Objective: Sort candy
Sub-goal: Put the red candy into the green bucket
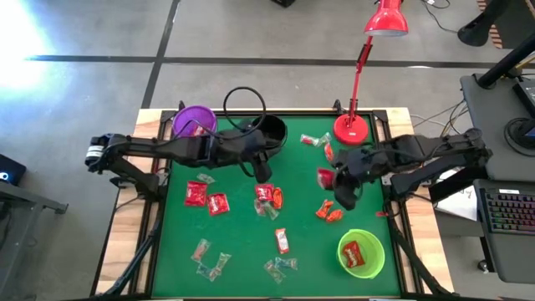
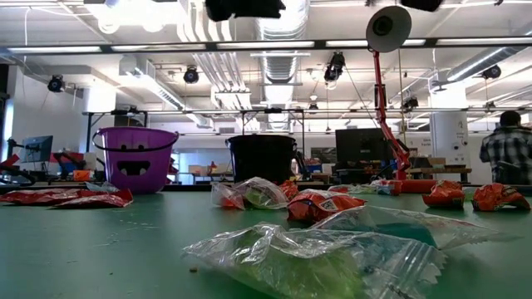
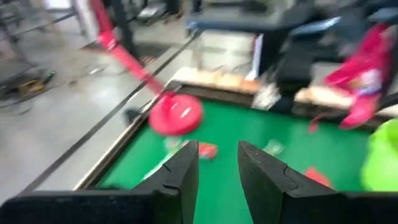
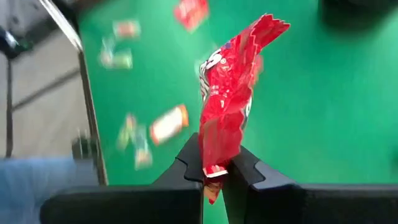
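Green counter (image 1: pixel 242 251), wood-framed, with three bowls on it: black bowl (image 1: pixel 269 132) at far middle, purple bowl (image 1: pixel 194 122) at far left corner, green bowl (image 1: pixel 361 252) at near right holding one red packet. Red lamp (image 1: pixel 352 128) on far right edge. Left hand (image 1: pixel 262 171) near black bowl, fingers (image 3: pixel 180 174) parted, empty. Right hand (image 1: pixel 343 194) clamped on red candy packet (image 4: pixel 230 102), lifted off counter. Remaining candy (image 1: pixel 269 199) scattered loose across the middle and near left.

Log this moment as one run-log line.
right gripper: shut on red candy, lifted | left gripper: open, empty, by black bowl | green bowl: one red candy inside
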Robot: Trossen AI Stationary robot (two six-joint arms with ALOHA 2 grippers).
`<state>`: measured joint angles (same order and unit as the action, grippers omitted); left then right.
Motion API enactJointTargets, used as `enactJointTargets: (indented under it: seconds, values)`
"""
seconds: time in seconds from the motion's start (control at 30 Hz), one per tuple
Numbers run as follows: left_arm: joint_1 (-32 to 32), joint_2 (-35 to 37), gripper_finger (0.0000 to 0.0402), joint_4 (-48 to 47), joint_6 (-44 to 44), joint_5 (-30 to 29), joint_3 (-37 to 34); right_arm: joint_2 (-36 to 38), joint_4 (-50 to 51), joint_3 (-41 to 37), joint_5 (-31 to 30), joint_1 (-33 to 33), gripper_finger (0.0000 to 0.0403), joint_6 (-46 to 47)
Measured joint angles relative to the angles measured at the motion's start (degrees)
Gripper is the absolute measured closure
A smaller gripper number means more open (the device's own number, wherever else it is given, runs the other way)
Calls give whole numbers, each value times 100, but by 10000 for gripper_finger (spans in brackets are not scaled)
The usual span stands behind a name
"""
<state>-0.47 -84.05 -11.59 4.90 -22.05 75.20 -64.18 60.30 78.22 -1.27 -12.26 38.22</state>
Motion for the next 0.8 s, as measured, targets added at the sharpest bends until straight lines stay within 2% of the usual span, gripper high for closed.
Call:
enactJointTargets:
  seconds: [0.13, 0.3, 0.63, 0.8]
  values:
    - [-2, 77, 306, -436, -1, -280, 0, 0, 809, 0, 8, -554, 390, 780]
    - [0, 130, 306, -739, 3, -514, 0, 2, 1295, 0, 139, -1364, 390, 1812]
    - [17, 171, 306, -1276, 5, -890, 0, -186, 1287, -152, 181, -3053, 390, 3429]
    - [56, 171, 306, -1294, 5, -895, 0, -365, 1171, -234, 191, -3537, 390, 3821]
